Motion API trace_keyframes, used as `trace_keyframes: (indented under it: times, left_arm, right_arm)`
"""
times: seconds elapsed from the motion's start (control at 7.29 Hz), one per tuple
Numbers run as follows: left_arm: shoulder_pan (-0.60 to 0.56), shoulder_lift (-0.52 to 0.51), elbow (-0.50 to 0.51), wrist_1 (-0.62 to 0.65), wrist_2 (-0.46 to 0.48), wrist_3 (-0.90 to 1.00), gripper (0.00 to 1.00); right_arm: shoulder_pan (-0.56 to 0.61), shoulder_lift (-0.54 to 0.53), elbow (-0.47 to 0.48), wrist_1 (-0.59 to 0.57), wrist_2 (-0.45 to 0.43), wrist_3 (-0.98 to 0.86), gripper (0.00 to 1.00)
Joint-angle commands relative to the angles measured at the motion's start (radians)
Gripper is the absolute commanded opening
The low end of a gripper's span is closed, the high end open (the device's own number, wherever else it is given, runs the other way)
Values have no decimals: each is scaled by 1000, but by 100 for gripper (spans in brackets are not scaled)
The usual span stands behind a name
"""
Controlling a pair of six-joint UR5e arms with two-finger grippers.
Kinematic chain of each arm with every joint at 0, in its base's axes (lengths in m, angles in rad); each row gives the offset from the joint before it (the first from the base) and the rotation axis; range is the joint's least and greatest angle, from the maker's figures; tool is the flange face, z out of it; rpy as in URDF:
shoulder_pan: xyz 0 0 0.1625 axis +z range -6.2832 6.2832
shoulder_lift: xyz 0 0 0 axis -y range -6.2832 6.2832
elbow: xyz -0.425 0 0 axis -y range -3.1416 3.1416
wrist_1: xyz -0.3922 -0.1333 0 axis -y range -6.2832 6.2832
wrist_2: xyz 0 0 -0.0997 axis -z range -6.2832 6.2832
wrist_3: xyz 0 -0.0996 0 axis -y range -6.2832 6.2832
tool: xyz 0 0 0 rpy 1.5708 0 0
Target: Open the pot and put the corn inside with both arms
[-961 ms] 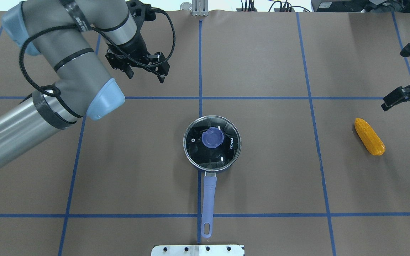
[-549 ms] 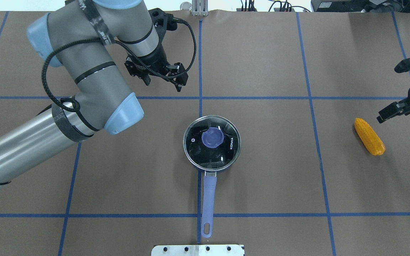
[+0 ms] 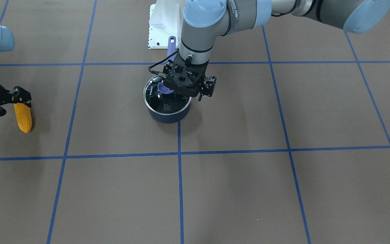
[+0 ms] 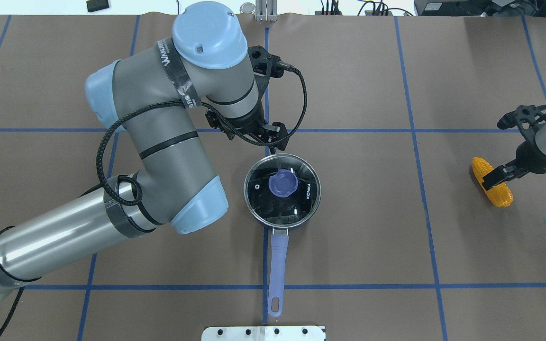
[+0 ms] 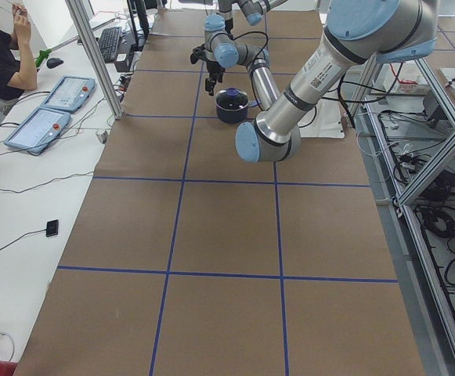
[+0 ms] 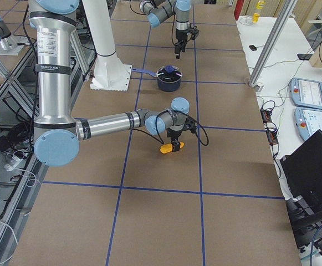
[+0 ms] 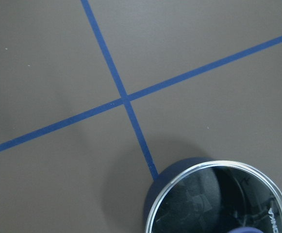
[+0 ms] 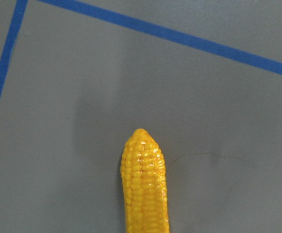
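The dark-blue pot point(image 4: 313, 208) stands mid-table with its glass lid point(image 4: 301, 201) on, purple knob point(image 4: 282, 183) on top, and its purple handle point(image 4: 277, 265) towards the robot. My left gripper point(image 4: 254, 142) is open and empty, hovering just beyond the pot's far rim; the left wrist view shows the lid's edge point(image 7: 218, 199) at lower right. The orange-yellow corn point(image 4: 500, 195) lies at the right. My right gripper point(image 4: 495, 176) is open and hangs over the corn's far end, touching nothing I can see. The right wrist view shows the corn's tapered tip point(image 8: 144, 179).
A white mounting plate point(image 4: 263, 333) sits at the table's near edge behind the pot handle. Blue tape lines point(image 4: 415, 130) grid the brown table cover. Operators' benches with control boxes point(image 5: 43, 129) run along the far side; a person point(image 5: 0, 55) sits there.
My left arm has swung right and nearer, bringing its gripper from the far left to the pot's far rim. My right gripper has moved in over the corn's far end.
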Motion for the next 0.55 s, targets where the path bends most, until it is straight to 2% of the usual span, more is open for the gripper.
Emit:
trace_keyframes:
  times: [0.0, 0.27, 0.41]
  left_arm:
    - [20, -2, -4, 13, 3, -6, 100]
    - [22, 0, -4, 16, 3, -6, 100]
    - [22, 0, -4, 17, 3, -6, 100]
  right_arm:
    - [-18, -17, -21, 1, -3, -13, 99]
    - [-38, -24, -32, 0, -1, -18, 90]
    - [-41, -21, -31, -2, 2, -20, 69]
